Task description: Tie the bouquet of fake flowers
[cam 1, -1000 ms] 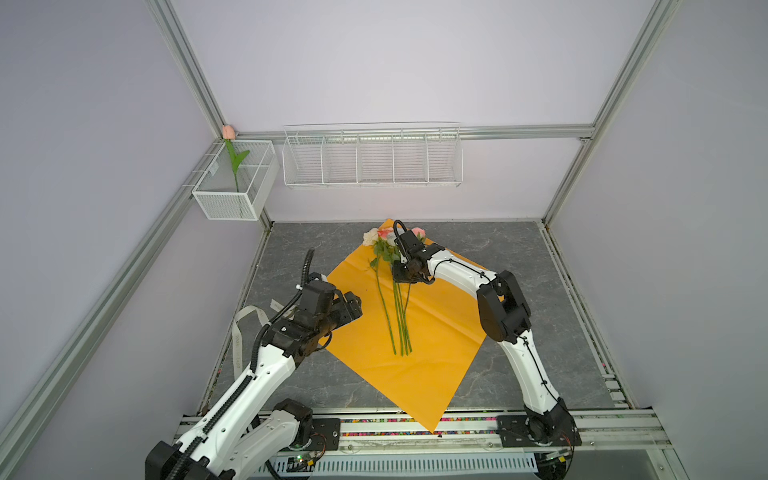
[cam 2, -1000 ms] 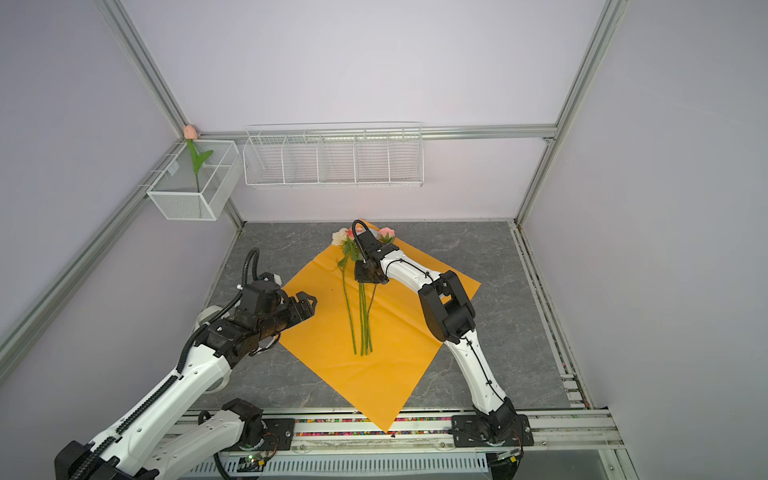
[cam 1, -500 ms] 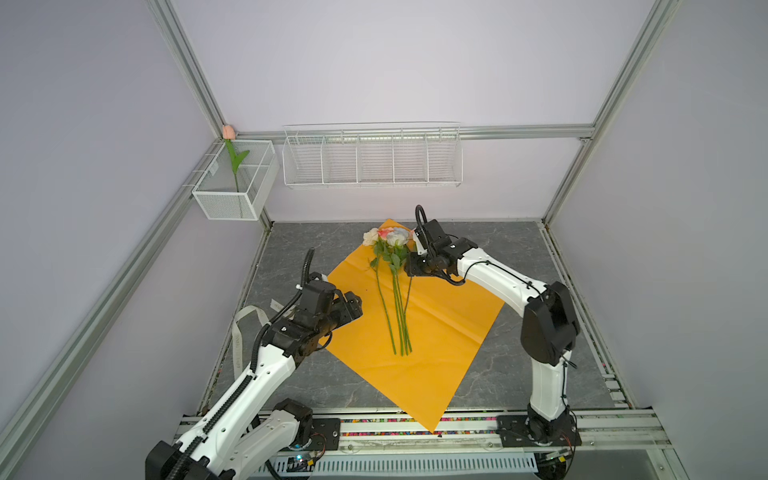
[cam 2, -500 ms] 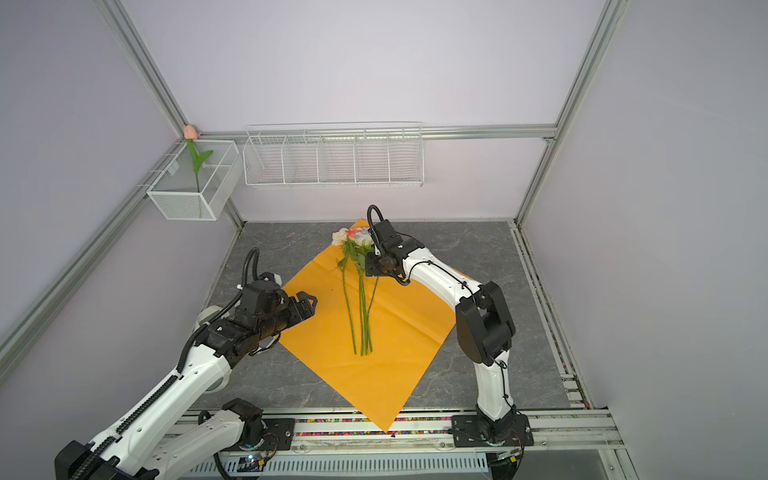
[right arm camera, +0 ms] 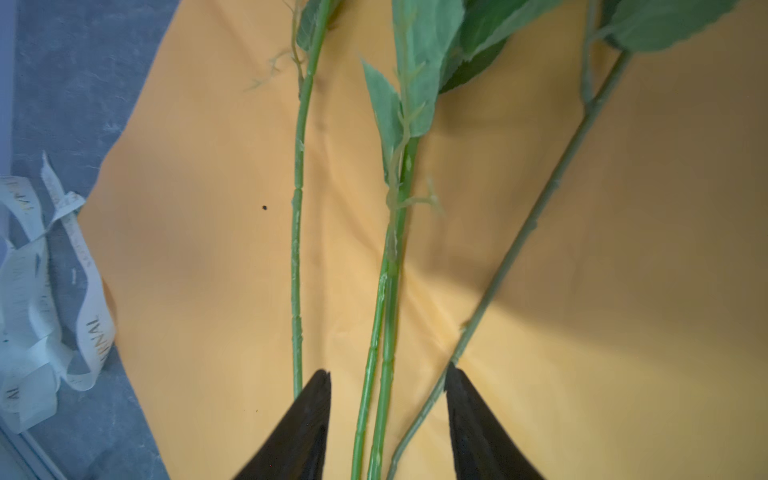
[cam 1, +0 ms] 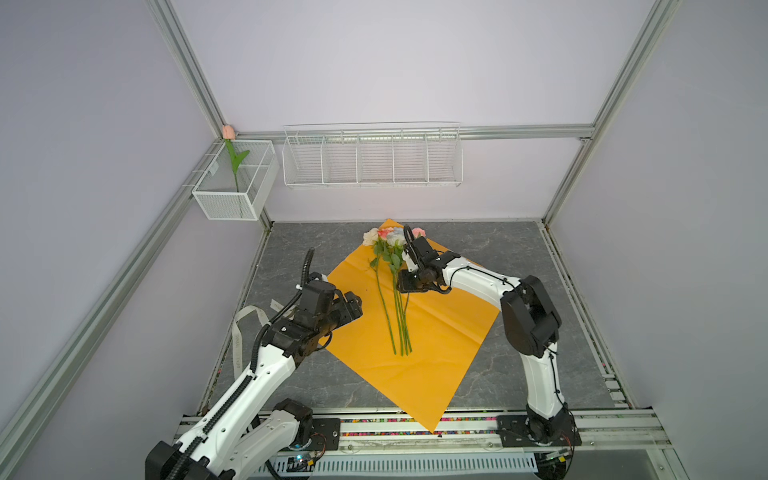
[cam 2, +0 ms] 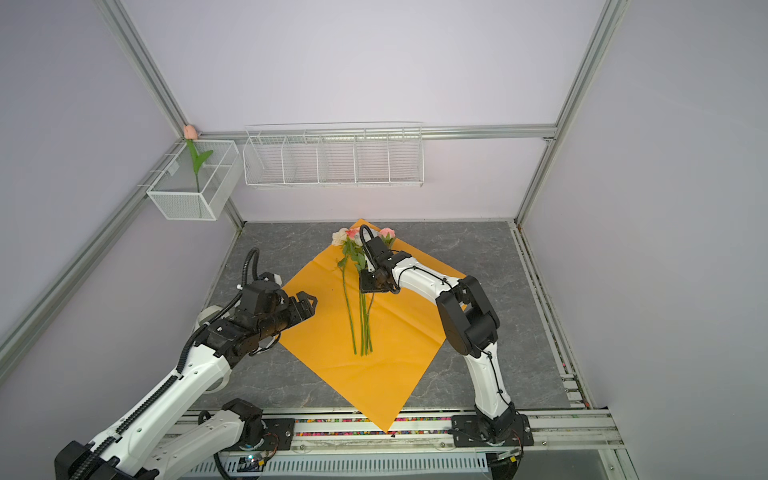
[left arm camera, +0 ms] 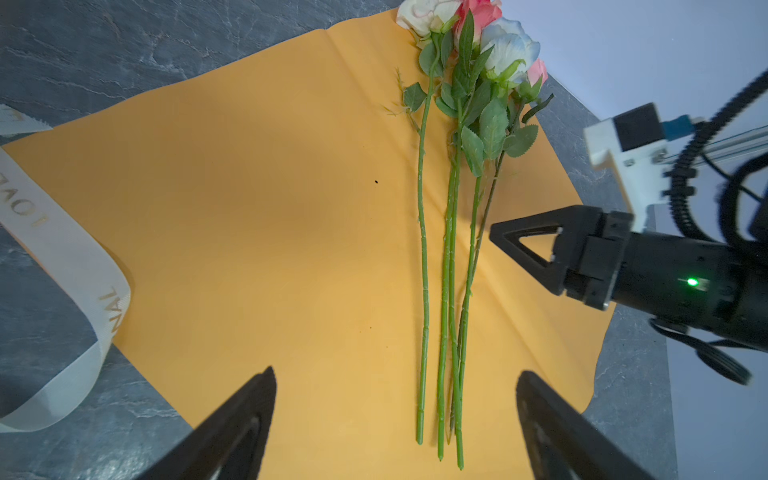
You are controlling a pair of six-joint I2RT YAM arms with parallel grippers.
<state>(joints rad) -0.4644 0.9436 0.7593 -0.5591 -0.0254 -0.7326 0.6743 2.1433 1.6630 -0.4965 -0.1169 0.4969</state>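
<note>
Plastic-stemmed bouquet (left arm camera: 449, 257) looks light, springy; I'd pinch mid-stem. Right gripper (right arm camera: 387, 372) half-open astride it, gripping nothing; left gripper (left arm camera: 397, 372), nine o'clock, wide, empty.

Pink fake tulip with two green leaves (cam 1: 235, 164) upright in white mesh box (cam 1: 226, 205), above grey stone-look tabletop's (cam 1: 490, 245) far-left corner; white wire rack (cam 1: 372, 158) just beside, on back wall.
</note>
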